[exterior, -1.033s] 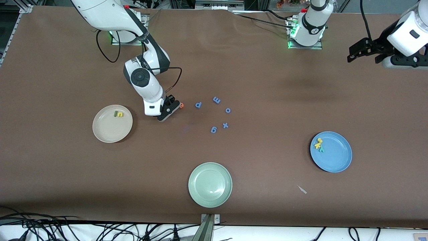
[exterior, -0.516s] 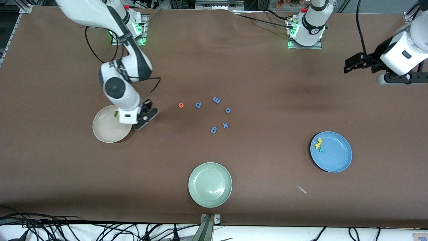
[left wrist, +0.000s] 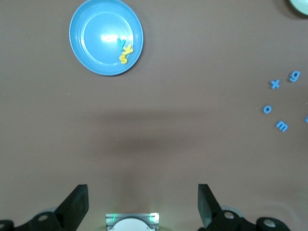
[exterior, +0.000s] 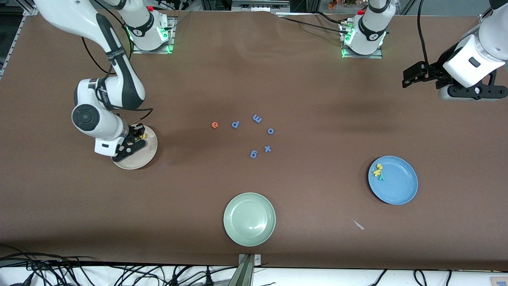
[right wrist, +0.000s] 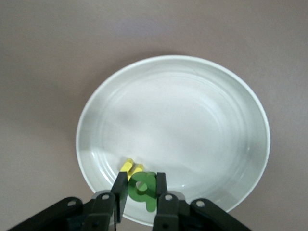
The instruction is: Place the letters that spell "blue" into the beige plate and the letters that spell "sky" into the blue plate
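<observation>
The right claw (exterior: 133, 140) hangs over the beige plate (exterior: 145, 159), clamped on the green "b" (right wrist: 143, 188), which sits pinched between its two fingers (right wrist: 120, 188) just above the plate's inner slope. Right beside the held letter, touching the plate's floor near the rim, lies the yellow "u" (right wrist: 131, 168); in the front view it shows as a speck of yellow next to the claw. I cannot make out the thin green "l" from here.

The orange "e" (exterior: 214, 125) lies on the bare worktop (exterior: 317, 99), well apart from the right claw, toward the middle, first in a loose cluster with the blue letters (exterior: 254, 153).

At the left arm's end of the worktop, the blue plate (exterior: 399, 186) holds the yellow "s" (exterior: 379, 166), the yellow "k" (exterior: 376, 172) and the teal "y" (exterior: 382, 178), bunched together by its rim.

The left claw (exterior: 412, 75) waits in the air over the worktop near its own base, fingers (left wrist: 77, 206) spread wide apart, gripping nothing.

A pale green plate (exterior: 249, 219) sits nearest the front camera.
</observation>
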